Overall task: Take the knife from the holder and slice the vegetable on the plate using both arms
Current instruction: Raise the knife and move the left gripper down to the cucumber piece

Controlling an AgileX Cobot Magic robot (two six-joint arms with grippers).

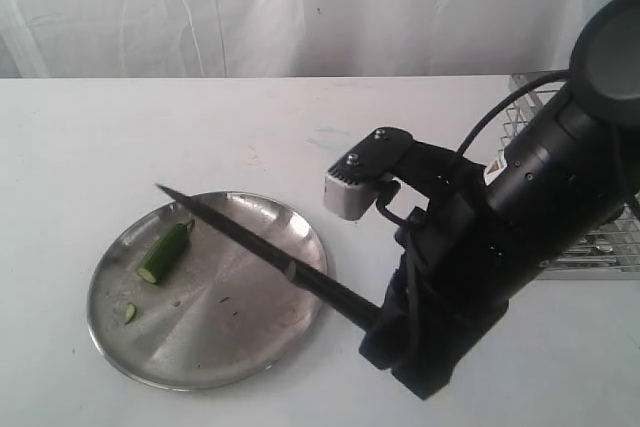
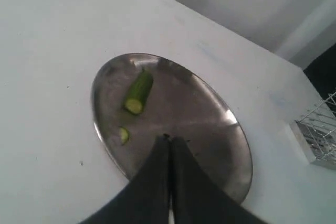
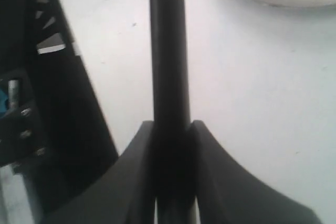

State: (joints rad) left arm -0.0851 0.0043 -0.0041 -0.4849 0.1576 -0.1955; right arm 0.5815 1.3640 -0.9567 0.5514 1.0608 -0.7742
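Observation:
The round steel plate [image 1: 250, 342] lies on the white table, with the green cucumber piece [image 1: 165, 252] on its far left part and a small cut slice [image 1: 130, 313] near its left rim. My right gripper [image 1: 385, 332] is shut on the black handle of the knife [image 1: 240, 237], whose dark blade slants over the plate with its tip above the far rim by the cucumber. The right wrist view shows the handle [image 3: 168, 51] clamped in my right gripper [image 3: 169, 124]. My left gripper [image 2: 169, 139] is shut and empty, with the plate [image 2: 210, 119], cucumber [image 2: 139, 92] and slice [image 2: 124, 135] beyond it.
The silver wire holder [image 1: 600, 247] stands at the table's right edge behind the right arm, and its corner [image 2: 317, 135] shows in the left wrist view. A white curtain hangs behind the table. The left arm is out of the exterior view.

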